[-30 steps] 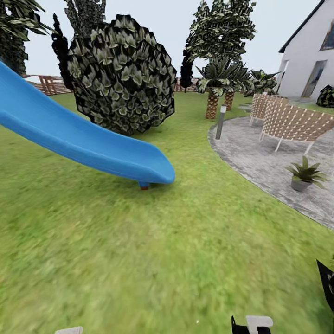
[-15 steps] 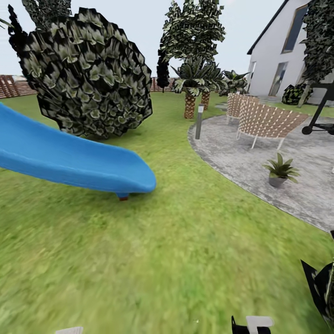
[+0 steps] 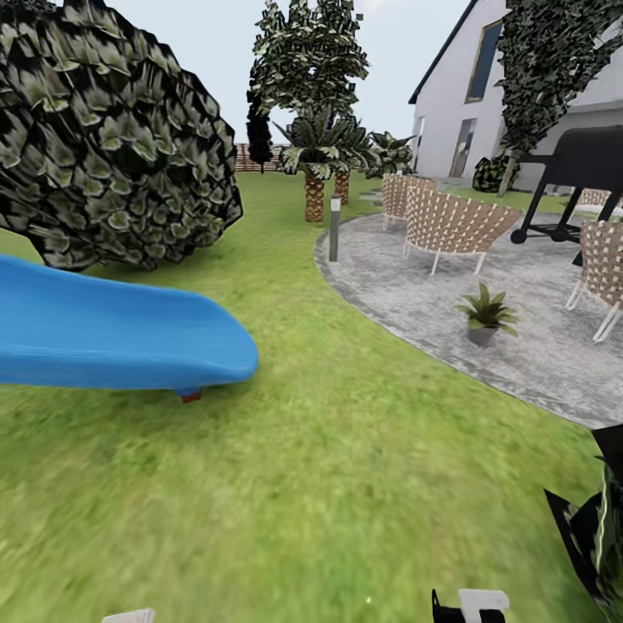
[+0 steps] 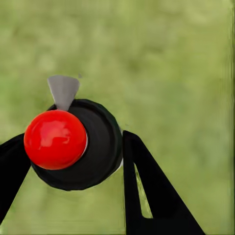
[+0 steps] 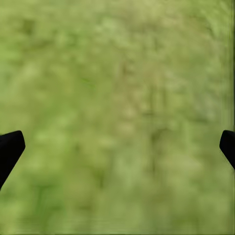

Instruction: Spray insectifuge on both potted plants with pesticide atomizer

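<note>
Red-capped and black-bodied, the atomizer sat pinched in the left gripper, presumably carried for spraying. Its empty right gripper was spread over grass, with one potted plant waiting on the patio.

Potted plant upright on patio; atomizer in left hand

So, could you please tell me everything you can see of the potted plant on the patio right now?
The potted plant is a small rosette of pointed dark green leaves, some edged paler, spreading up and outward from a little grey pot. It stands upright on the mottled grey paved patio, near its curved edge by the lawn, in front of a wicker chair and much lower than it. Nothing touches it but the paving under the pot.
</note>
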Available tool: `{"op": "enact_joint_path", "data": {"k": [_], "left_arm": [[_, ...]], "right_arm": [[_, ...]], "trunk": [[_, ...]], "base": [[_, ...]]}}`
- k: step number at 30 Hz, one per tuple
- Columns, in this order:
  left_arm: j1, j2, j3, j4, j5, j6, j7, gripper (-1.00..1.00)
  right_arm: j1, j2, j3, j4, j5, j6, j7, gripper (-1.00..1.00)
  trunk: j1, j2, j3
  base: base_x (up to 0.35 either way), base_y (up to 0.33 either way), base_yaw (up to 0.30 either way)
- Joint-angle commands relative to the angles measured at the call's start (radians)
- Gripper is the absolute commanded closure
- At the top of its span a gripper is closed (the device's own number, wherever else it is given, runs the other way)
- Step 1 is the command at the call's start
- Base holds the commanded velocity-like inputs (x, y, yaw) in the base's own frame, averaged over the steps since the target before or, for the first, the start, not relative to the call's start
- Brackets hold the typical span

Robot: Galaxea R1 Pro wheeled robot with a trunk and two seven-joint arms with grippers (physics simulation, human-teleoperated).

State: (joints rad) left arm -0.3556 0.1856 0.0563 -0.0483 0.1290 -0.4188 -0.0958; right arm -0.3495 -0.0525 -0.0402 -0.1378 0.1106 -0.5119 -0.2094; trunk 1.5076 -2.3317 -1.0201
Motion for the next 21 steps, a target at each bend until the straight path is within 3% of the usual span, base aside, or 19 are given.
{"op": "enact_joint_path", "data": {"k": [1,21], "left_arm": [[0.000,0.000,0.005,0.001,0.009,-0.002,-0.010,1.00],[0.000,0.000,0.005,0.001,0.009,-0.002,-0.010,1.00]], "right_arm": [[-0.001,0.000,-0.004,0.001,0.011,-0.002,-0.005,-1.00],[-0.001,0.000,-0.004,0.001,0.011,-0.002,-0.005,-1.00]], "trunk": [[0.000,0.000,-0.001],[0.000,0.000,-0.001]], "base": [[0.336,0.099,-0.279],[0.336,0.035,-0.279]]}}
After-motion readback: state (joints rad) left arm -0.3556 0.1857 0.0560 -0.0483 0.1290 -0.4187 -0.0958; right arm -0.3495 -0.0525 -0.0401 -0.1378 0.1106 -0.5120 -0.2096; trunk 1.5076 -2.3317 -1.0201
